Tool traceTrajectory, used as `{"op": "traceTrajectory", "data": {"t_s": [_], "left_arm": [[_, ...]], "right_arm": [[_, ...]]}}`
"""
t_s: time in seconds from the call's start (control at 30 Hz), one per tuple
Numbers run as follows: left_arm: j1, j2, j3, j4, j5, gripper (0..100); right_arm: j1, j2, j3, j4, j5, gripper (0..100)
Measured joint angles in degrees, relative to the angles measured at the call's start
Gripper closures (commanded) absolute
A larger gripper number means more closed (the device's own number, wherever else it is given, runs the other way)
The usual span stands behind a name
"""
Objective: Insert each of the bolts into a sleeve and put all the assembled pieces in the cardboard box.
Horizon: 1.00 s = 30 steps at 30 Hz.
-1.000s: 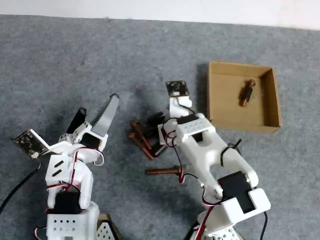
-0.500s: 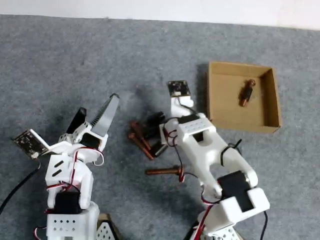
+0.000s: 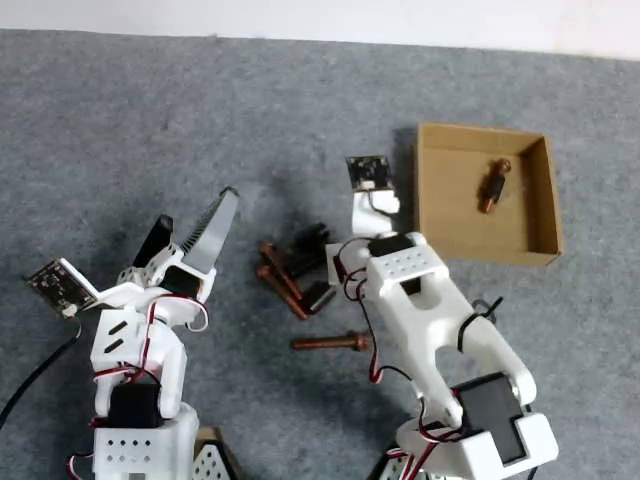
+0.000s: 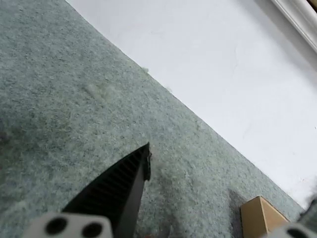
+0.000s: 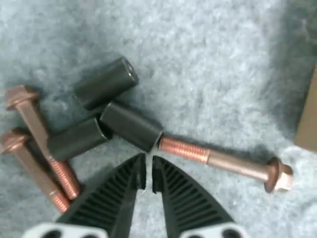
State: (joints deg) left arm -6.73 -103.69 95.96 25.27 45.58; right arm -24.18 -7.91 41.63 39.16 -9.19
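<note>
While my right gripper (image 5: 148, 173) hangs nearly closed and empty beside copper metal bolts (image 3: 281, 271) and black cylindrical sleeves (image 3: 311, 240) at mid-frame, my left gripper (image 3: 197, 207) gapes wide at lower left.

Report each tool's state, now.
Left tool: open, empty.
Right tool: shut, holding nothing.

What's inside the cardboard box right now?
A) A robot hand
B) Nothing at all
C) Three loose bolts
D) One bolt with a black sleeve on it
D: the high view shows the cardboard box holding a single sleeved bolt, which lies alone on the box floor.
</note>
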Motion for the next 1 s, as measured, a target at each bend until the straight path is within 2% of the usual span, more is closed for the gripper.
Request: {"op": "traceTrajectory", "data": {"t_s": [0.1,0.27,0.43,0.7,0.83,1.0], "left_arm": [[0.00,0.00,0.00,0.00,0.00,52],[0.00,0.00,0.00,0.00,0.00,52],[0.00,0.00,0.00,0.00,0.00,52],[0.00,0.00,0.00,0.00,0.00,52],[0.00,0.00,0.00,0.00,0.00,52],[0.00,0.00,0.00,0.00,0.00,52]], "right_arm": [[0.00,0.00,0.00,0.00,1.49,93.8],[0.00,0.00,0.00,0.00,8.88,84.5],[0.00,0.00,0.00,0.00,10.90,84.5],[-3.69,0.18,-1.32,-0.09,22.95,84.5],[-3.87,5.36,-4.92,-0.09,27.08,84.5],[-4.22,15.12,-11.08,-0.09,28.40,84.5]]}}
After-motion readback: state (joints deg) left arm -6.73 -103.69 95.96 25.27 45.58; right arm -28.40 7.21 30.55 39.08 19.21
